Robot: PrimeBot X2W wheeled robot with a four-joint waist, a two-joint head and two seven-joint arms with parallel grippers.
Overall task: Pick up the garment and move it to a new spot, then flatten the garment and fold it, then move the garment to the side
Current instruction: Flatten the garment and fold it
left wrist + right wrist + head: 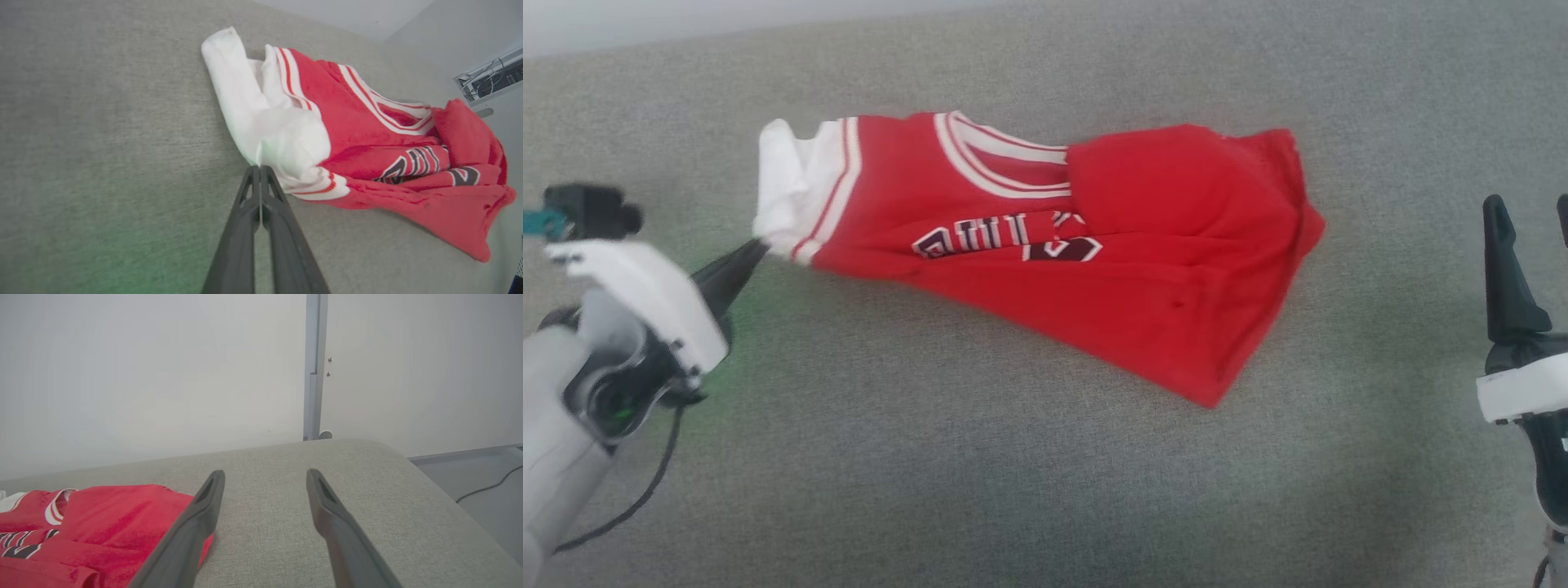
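Garment lies crumpled and partly doubled over in the middle of the grey worktop, white sleeve at its left end. Left end effector is pressed together on the sleeve's lower corner, and the cloth is drawn to a point there, likely a grip for dragging or spreading. Right end effector is spread and empty, apart from the red hem, probably ready to take the opposite edge.

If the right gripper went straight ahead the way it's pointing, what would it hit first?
The way looks free: the right gripper, open, points over bare grey cushion toward its far edge, then the white wall. The garment lies off to its left. Height above the cushion is unclear.
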